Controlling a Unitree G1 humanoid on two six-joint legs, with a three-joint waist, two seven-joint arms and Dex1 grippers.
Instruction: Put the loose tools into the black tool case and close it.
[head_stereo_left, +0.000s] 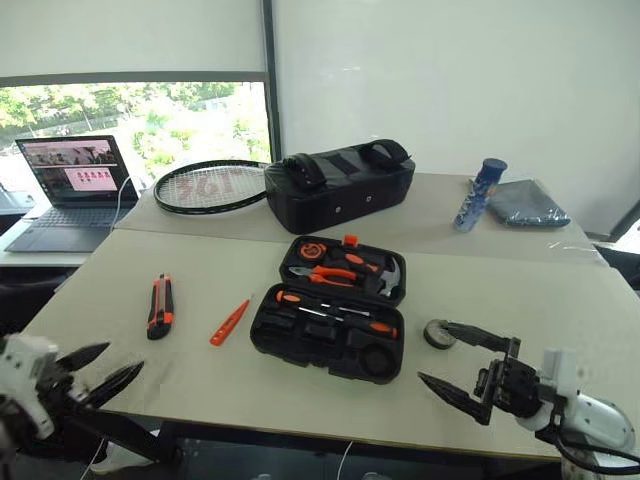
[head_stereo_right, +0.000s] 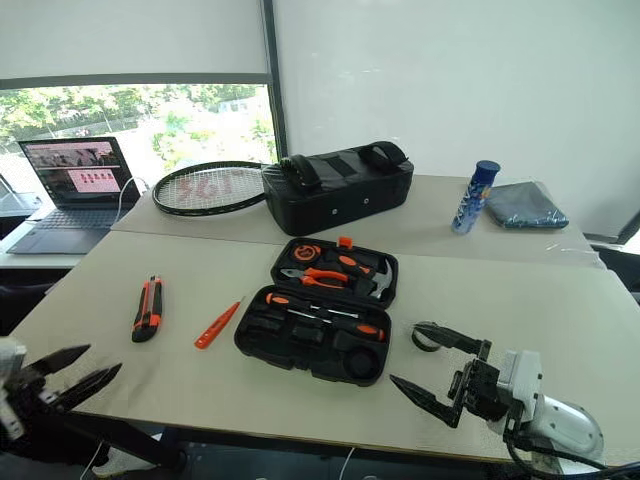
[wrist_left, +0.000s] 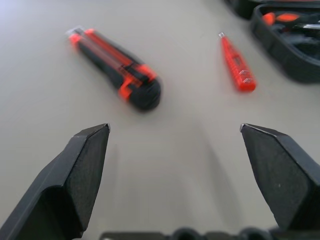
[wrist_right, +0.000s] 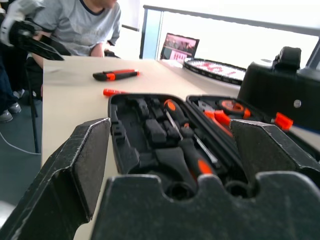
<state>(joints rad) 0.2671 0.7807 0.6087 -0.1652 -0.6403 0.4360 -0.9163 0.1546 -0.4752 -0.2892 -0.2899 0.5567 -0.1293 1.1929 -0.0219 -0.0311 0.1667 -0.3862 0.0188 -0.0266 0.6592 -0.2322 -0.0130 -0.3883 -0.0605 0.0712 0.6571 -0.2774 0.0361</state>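
Here both pincers, left (head_stereo_left: 103, 368) and right (head_stereo_left: 462, 362), gape (nothing gripped) at the table's (head_stereo_left: 250, 390) near edge.

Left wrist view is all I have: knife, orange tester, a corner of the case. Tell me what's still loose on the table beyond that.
Observer: A small black tape roll lies on the table to the right of the open black tool case, beside the right gripper.
Operator: Report that gripper's state.
Observer: Open and empty, hovering off the case's right corner.
Operator: Confirm the screwdrivers.
Observer: Two screwdrivers with orange-black handles already lie in the case's near half.
Operator: Say which loose tool is nearer the case.
Observer: The slim orange tester; the utility knife lies farther left.
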